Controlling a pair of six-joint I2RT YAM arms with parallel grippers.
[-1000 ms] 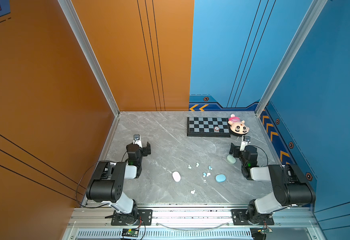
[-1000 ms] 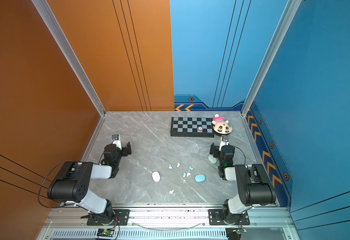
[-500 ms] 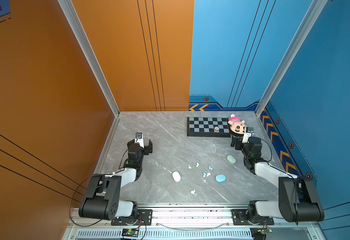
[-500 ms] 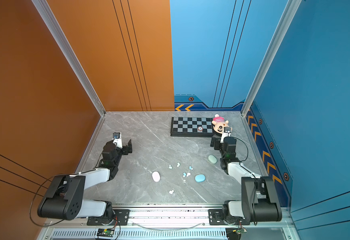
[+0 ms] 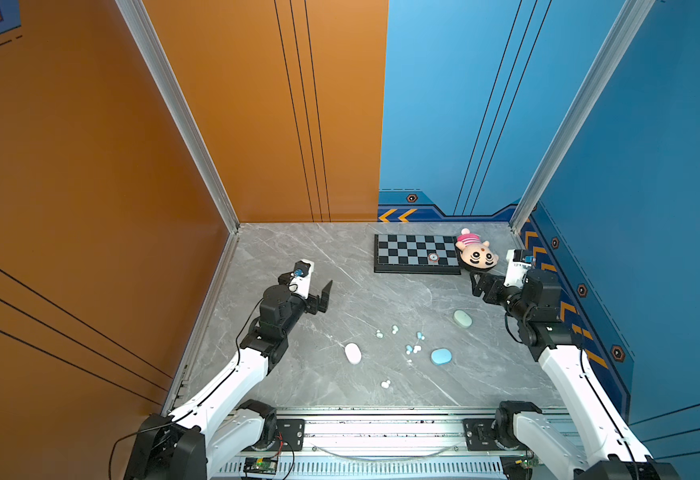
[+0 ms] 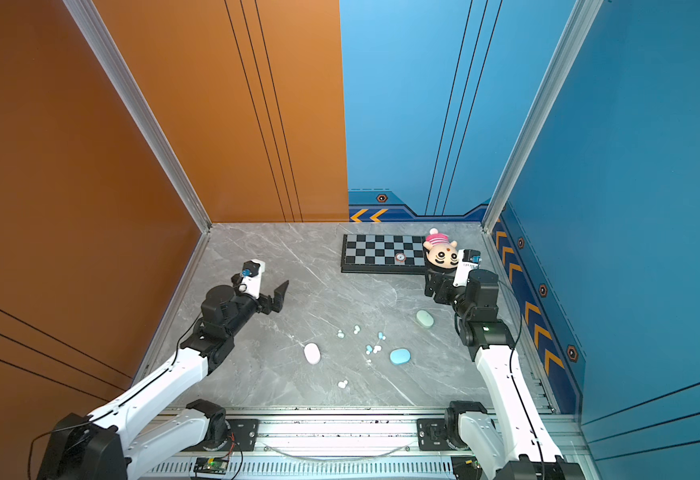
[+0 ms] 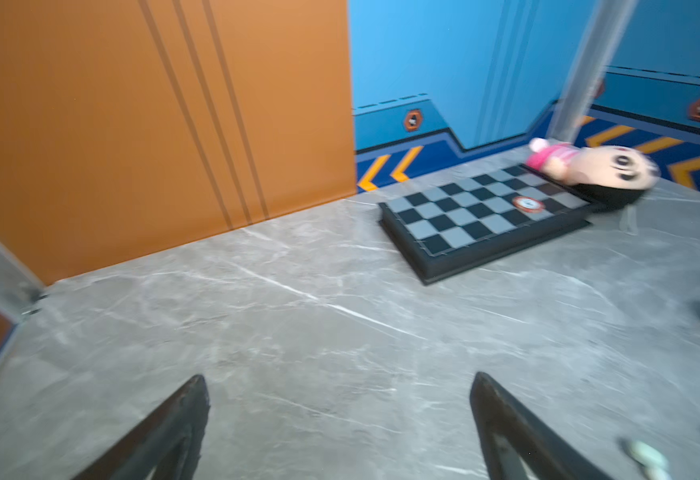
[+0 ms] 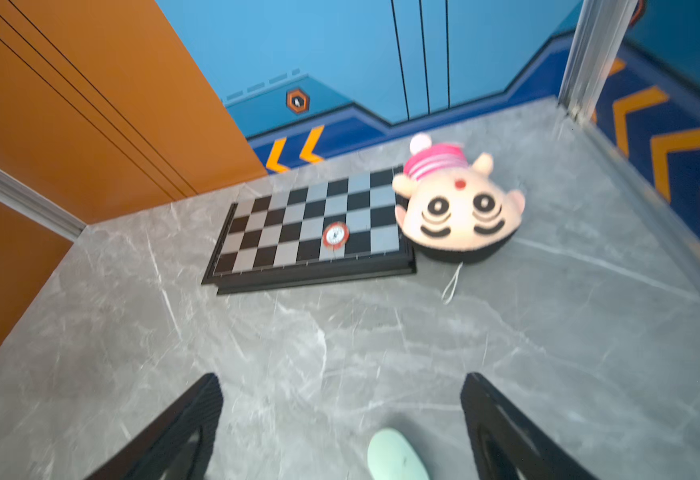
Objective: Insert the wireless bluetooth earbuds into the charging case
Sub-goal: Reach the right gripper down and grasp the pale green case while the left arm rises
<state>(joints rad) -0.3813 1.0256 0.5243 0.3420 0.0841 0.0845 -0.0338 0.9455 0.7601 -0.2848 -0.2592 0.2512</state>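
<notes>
Over the table (image 5: 340, 257), left gripper (image 7: 340, 380) and right gripper (image 8: 341, 376) hover, arms outstretched, jaws apart.

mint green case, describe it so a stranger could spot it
Start at the checkerboard at the back of the grey table, plush toy at its right end. Forward from the toy, the green case is the first pebble shape. Its neighbours are a blue case and a white case.

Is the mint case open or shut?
Shut: the mint case lies as one smooth pebble, no lid raised, no sockets showing.
</notes>
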